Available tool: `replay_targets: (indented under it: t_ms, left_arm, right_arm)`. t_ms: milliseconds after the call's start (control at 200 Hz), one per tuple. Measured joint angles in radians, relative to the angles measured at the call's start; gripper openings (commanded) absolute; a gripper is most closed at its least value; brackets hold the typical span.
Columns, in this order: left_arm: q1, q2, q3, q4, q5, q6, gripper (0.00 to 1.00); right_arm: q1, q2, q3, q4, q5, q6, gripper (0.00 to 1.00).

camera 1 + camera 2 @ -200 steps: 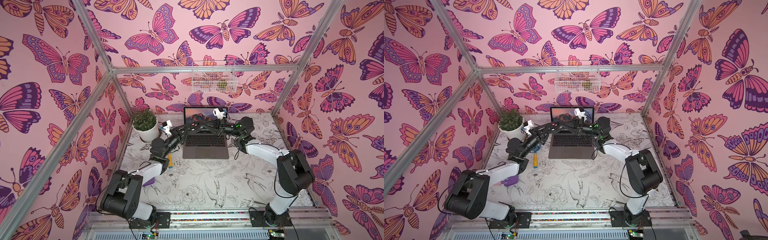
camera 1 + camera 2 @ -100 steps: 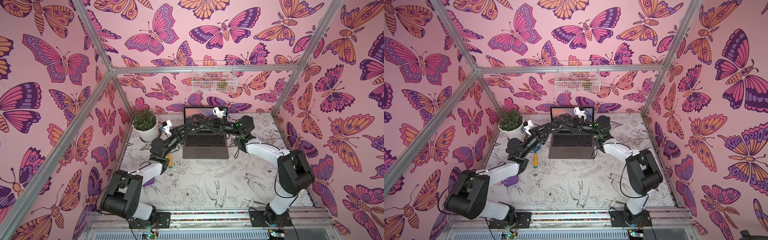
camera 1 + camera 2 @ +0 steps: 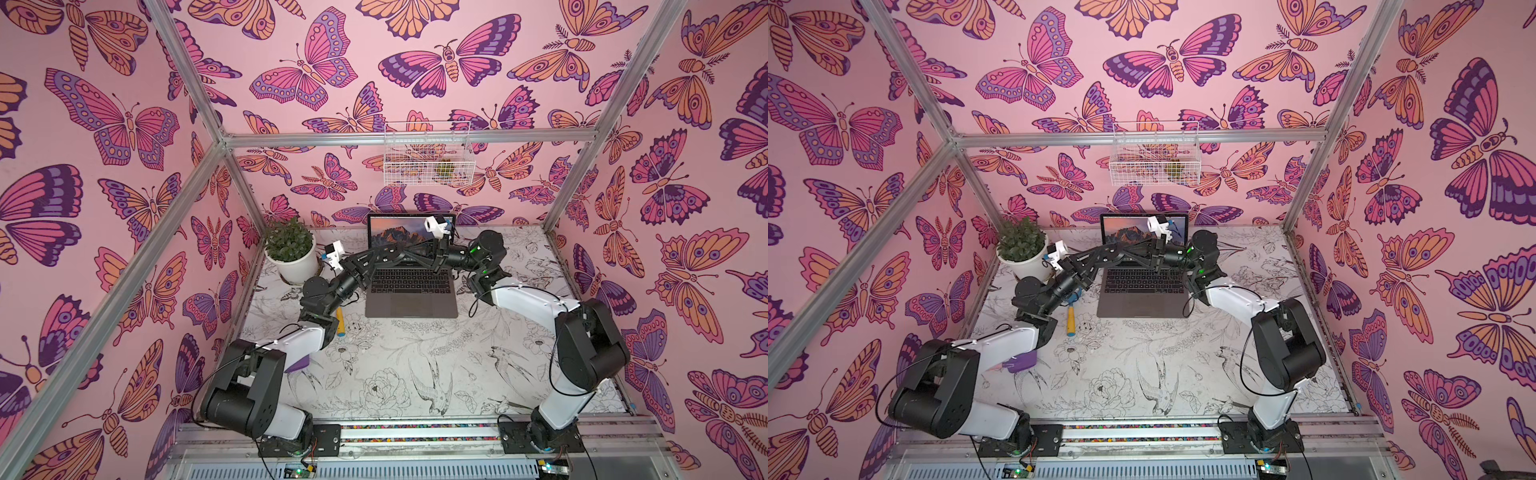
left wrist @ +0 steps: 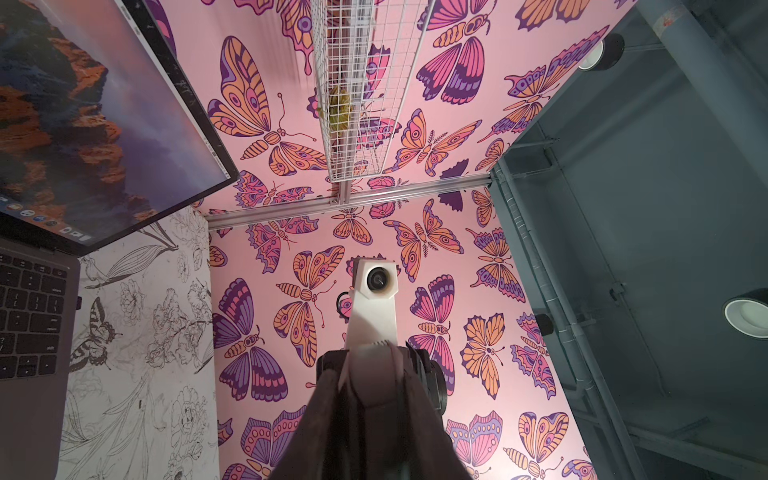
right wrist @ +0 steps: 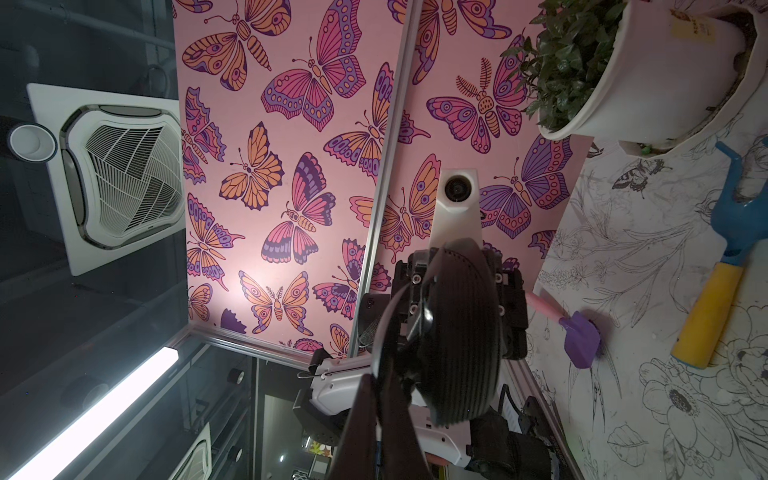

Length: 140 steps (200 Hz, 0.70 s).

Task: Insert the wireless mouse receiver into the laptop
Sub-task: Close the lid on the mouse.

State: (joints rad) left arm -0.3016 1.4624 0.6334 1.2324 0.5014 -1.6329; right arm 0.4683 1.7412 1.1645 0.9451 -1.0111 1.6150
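Laptop (image 3: pixel 411 291) open, just above centre in both top views; over its hinge my left claw (image 4: pixel 370 374) grips mouse (image 5: pixel 457 332); my right claw (image 5: pixel 384 386) closed at mouse's edge, contents unclear

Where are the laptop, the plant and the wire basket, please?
laptop (image 3: pixel 411 305): in a top view, on the trackpad.
plant (image 3: pixel 289 242): in a top view, on the leaves.
wire basket (image 3: pixel 409 176): in a top view, on its front mesh.
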Motion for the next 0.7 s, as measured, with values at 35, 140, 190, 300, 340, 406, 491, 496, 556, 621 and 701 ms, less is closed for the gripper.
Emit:
replay_targets:
  t_ms: [35,140,190,300,340,406,491,496,556,621,701]
  left_arm:
    - [0.0,0.0,0.0,0.0,0.0,0.0,0.0]
    - [0.0,0.0,0.0,0.0,0.0,0.0,0.0]
    - [0.0,0.0,0.0,0.0,0.0,0.0,0.0]
    - [0.0,0.0,0.0,-0.004,0.0,0.0,0.0]
    - [0.0,0.0,0.0,-0.005,0.0,0.0,0.0]
    - [0.0,0.0,-0.001,-0.006,0.0,0.0,0.0]
    - [0.0,0.0,-0.004,-0.007,0.0,0.0,0.0]
    - [0.0,0.0,-0.004,-0.006,0.0,0.0,0.0]
    - [0.0,0.0,-0.004,-0.006,0.0,0.0,0.0]
    - [0.0,0.0,-0.005,-0.007,0.0,0.0,0.0]
    - [0.0,0.0,-0.006,-0.007,0.0,0.0,0.0]
  right_arm:
    - [0.0,0.0,0.0,-0.002,0.0,0.0,0.0]
    - [0.0,0.0,0.0,-0.008,0.0,0.0,0.0]
    - [0.0,0.0,0.0,-0.011,0.0,0.0,0.0]
    - [0.0,0.0,0.0,-0.021,0.0,-0.001,0.0]
    - [0.0,0.0,0.0,-0.024,0.0,-0.002,0.0]
    - [0.0,0.0,0.0,-0.027,0.0,-0.005,0.0]
    - [0.0,0.0,0.0,-0.031,0.0,-0.01,0.0]
    - [0.0,0.0,0.0,-0.031,0.0,-0.01,0.0]
    - [0.001,0.0,0.0,-0.034,0.001,-0.015,0.01]
    - [0.001,0.0,0.0,-0.04,0.001,-0.02,0.03]
    - [0.001,0.0,0.003,-0.055,0.001,-0.029,0.05]
